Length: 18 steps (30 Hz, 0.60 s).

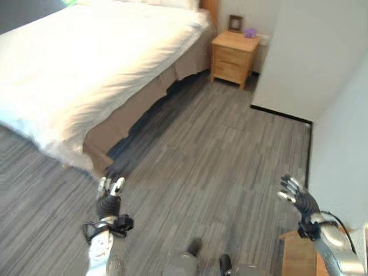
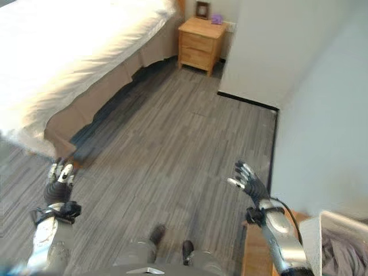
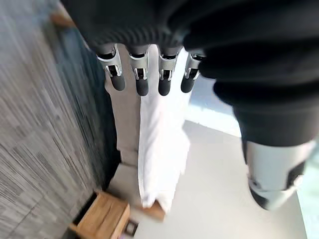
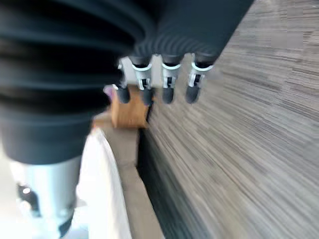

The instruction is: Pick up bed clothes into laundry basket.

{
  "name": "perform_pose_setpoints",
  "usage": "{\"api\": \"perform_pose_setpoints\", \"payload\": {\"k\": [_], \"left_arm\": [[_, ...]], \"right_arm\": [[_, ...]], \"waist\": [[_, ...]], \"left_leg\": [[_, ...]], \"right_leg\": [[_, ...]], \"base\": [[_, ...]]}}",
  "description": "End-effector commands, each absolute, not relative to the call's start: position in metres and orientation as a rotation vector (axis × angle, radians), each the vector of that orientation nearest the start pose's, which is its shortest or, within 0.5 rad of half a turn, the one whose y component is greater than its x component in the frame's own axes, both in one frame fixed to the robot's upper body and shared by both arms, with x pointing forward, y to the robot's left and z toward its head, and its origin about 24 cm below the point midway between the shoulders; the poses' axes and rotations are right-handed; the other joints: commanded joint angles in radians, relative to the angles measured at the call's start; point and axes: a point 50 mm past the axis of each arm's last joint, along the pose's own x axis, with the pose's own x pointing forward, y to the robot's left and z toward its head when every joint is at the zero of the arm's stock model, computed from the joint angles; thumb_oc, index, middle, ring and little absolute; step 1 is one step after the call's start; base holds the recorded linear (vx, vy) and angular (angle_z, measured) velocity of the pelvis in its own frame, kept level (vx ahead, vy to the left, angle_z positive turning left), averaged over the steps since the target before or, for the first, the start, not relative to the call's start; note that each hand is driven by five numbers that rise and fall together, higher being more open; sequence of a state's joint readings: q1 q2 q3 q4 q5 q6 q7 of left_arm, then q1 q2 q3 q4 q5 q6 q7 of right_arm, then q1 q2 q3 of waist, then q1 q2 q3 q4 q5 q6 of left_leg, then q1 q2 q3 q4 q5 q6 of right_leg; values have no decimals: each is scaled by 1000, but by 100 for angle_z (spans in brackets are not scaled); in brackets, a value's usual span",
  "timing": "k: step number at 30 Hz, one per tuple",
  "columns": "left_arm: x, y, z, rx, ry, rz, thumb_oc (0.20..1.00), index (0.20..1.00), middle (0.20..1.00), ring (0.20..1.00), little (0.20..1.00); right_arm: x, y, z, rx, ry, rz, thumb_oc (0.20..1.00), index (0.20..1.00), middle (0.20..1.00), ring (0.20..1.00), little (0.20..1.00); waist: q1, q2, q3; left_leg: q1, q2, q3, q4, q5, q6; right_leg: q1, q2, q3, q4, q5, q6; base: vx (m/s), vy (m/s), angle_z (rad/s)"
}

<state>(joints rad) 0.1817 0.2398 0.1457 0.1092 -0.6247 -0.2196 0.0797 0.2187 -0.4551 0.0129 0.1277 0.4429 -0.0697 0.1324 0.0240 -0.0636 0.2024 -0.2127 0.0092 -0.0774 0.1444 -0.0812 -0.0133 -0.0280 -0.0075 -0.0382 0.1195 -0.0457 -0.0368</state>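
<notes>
Both hands (image 1: pixel 110 194) (image 1: pixel 298 194) raised, fingers straight

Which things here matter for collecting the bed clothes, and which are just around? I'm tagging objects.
Job: bed with white bedding, laundry basket at lower right, left hand, right hand, both empty.
Around: wooden nightstand, picture frame, purple item.

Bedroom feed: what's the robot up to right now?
Nothing is being handled yet. The robot stands on the grey floor beside the bed, both hands raised and holding nothing: left hand near the bed's corner, right hand by the wall, fingers relaxed. A wooden nightstand sits past the bed. A white basket with grey cloth in it shows at the robot's right.
</notes>
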Motion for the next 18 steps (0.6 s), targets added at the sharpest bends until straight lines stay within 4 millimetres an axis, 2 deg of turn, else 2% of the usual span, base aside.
{"api": "perform_pose_setpoints", "payload": {"k": [1,3,4,5,7,10,12,18], "left_arm": [[221,258,36,-310,-95,316,1000,1000,1000,1000,1000],[226,250,37,-289,-84,266,1000,1000,1000,1000,1000],[228,246,37,-260,-79,246,1000,1000,1000,1000,1000],[226,243,33,-255,-64,250,1000,1000,1000,1000,1000],[223,241,32,-264,-54,256,1000,1000,1000,1000,1000],[220,241,33,-221,-58,250,1000,1000,1000,1000,1000],[212,240,27,-206,-34,259,1000,1000,1000,1000,1000],[202,240,18,-219,8,290,1000,1000,1000,1000,1000]], "right_arm": [[204,-254,17,63,123,-34,1000,1000,1000,1000,1000],[195,-253,13,112,118,-69,1000,1000,1000,1000,1000],[191,-251,8,131,129,-84,1000,1000,1000,1000,1000],[188,-240,1,187,153,-71,1000,1000,1000,1000,1000],[189,-233,-3,192,169,-59,1000,1000,1000,1000,1000],[192,-223,-5,211,176,-24,1000,1000,1000,1000,1000],[206,-209,-1,191,160,23,1000,1000,1000,1000,1000],[212,-201,2,171,148,47,1000,1000,1000,1000,1000]], "waist": [[-52,-3,-7],[-90,-5,-16],[-104,8,-30],[-111,27,-46],[-106,26,-54],[-96,26,-61],[-70,26,-62],[-52,24,-68]], "left_leg": [[125,96,192,31,71,-53],[170,153,288,47,76,-72],[214,160,311,-18,74,-86],[238,130,286,-122,82,-84],[246,114,259,-131,86,-79],[261,105,266,-150,83,-71],[275,90,284,-162,80,-56],[288,78,283,-166,75,-46]], "right_leg": [[42,-77,-72,-85,1,126],[52,-111,-167,-85,9,130],[50,-115,-202,-79,3,135],[61,-113,-217,-83,15,146],[72,-120,-215,-81,24,146],[77,-125,-215,-90,30,151],[65,-138,-209,-76,41,165],[75,-145,-205,-72,35,166]], "base": [[-137,26,179],[-112,39,157],[-19,118,177],[32,106,162],[38,112,107],[0,114,39],[-59,169,-12],[-3,42,-18]]}}
